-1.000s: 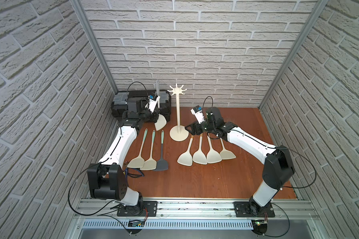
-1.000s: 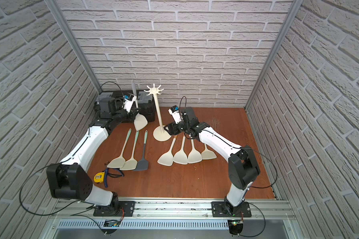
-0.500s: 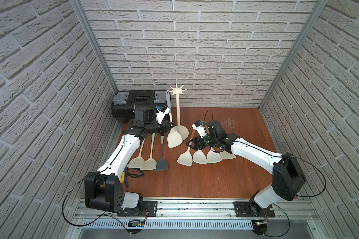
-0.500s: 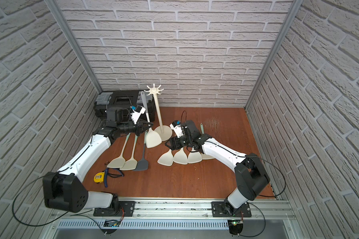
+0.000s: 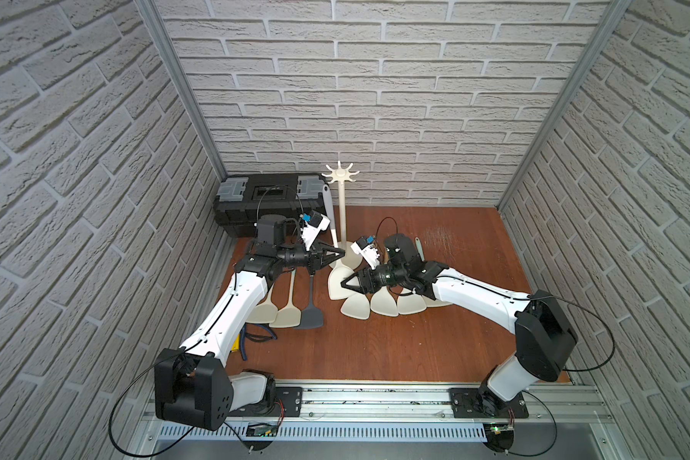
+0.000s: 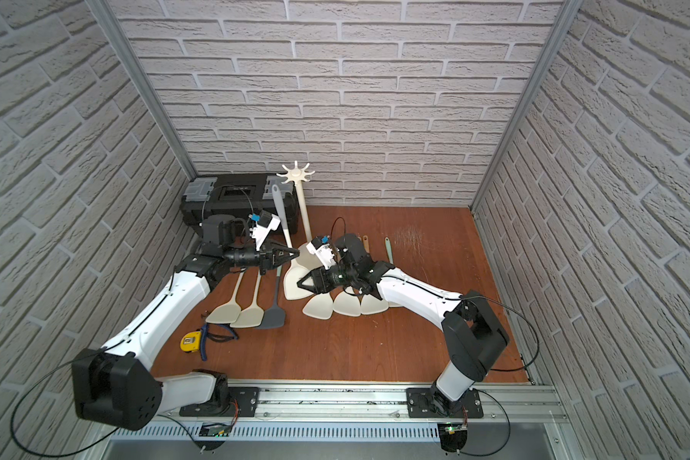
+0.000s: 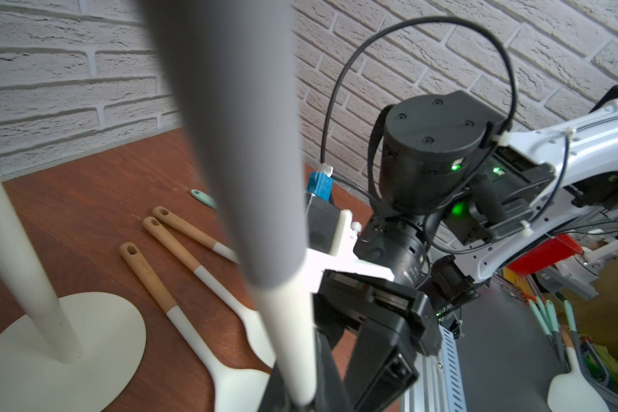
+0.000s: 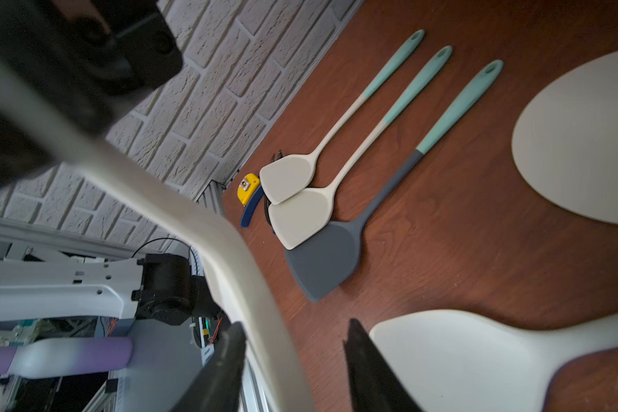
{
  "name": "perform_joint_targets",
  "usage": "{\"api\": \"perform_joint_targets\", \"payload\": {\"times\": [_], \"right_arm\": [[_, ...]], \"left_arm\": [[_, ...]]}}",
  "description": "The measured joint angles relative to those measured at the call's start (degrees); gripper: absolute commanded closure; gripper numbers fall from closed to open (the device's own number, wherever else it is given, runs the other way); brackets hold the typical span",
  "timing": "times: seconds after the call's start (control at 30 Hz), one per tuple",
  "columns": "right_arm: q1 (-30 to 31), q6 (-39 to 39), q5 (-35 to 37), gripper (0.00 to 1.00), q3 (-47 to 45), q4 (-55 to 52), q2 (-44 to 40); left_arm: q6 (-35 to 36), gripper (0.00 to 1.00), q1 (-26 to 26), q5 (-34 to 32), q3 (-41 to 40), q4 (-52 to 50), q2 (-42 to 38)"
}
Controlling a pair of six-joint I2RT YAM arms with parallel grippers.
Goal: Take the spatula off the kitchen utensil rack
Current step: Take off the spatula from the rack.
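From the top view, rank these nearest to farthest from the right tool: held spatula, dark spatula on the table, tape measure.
1. Held spatula: its blade end is right at the right tool.
2. Dark spatula: flat on the table, to the tool's left.
3. Tape measure: far off at the table's front left.

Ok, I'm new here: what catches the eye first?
The tall cream rack stands toward the back, its hooks bare. Beside it, the left hand grips a grey-handled spatula nearly upright, the right hand set around its blade. A row of spatulas lies flat by the left arm, another row by the right.
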Motion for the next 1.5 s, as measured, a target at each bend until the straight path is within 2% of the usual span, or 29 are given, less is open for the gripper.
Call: {"api": "perform_joint_targets", "payload": {"times": [0.03, 0.1, 0.17, 0.23, 0.3, 0.37, 0.53, 0.7, 0.87, 1.3, 1.37, 1.47, 1.5], "right_arm": [[0.11, 0.72, -1.07, 0.97, -0.04, 0.72, 0.0], [0.31, 2.12, -1.92, 0.97, -0.33, 2.21, 0.0], [0.46, 3.21, -2.4, 0.97, -0.46, 3.19, 0.0], [0.98, 4.28, -1.09, 0.97, -0.46, 3.85, 0.0], [1.84, 5.81, 2.71, 0.97, -0.72, 3.98, -0.02], [2.84, 7.65, 8.04, 0.97, -1.77, 3.56, -0.28], [6.12, 13.88, 21.77, 0.97, -6.4, 2.16, -0.87], [9.73, 16.31, 29.42, 0.97, -7.08, 0.92, -0.87], [12.26, 17.05, 31.47, 0.97, -5.44, 1.31, -0.11], [14.32, 17.22, 30.99, 0.97, -4.61, 3.02, 2.47], [14.51, 17.18, 30.77, 0.97, -4.61, 3.37, 2.47], [14.6, 17.22, 30.51, 0.97, -4.61, 3.37, 2.49], [14.53, 17.22, 30.23, 0.94, -4.61, 3.32, 2.51]], "left_arm": [[-0.13, 1.0, 0.11, -0.09, -0.17, 0.37, -0.13], [-0.9, 1.0, 0.5, -0.59, -0.28, 0.5, -0.61], [-1.97, 0.89, 0.33, -2.16, -0.39, 0.72, -1.44], [-3.61, 0.62, -0.09, -4.98, -0.42, 0.52, -2.36], [-5.62, 0.54, -0.61, -8.92, -0.39, -0.68, -3.28], [-7.41, 0.54, -1.42, -14.62, -0.28, -3.08, -4.33], [-15.19, 0.54, -5.9, -35.01, -0.2, -9.05, -8.37], [-22.43, 0.54, -10.93, -46.14, -0.22, -10.49, -10.36], [-26.73, 0.55, -12.7, -49.96, -0.22, -11.06, -8.02], [-31.12, 0.75, -12.7, -49.86, -0.22, -9.79, -4.57], [-31.23, 0.81, -12.7, -49.88, -0.2, -9.84, -3.91], [-29.77, 1.0, -12.7, -50.53, -0.17, -10.12, -3.28], [-29.59, 1.0, -12.66, -50.49, -0.17, -10.29, -3.19]]}}
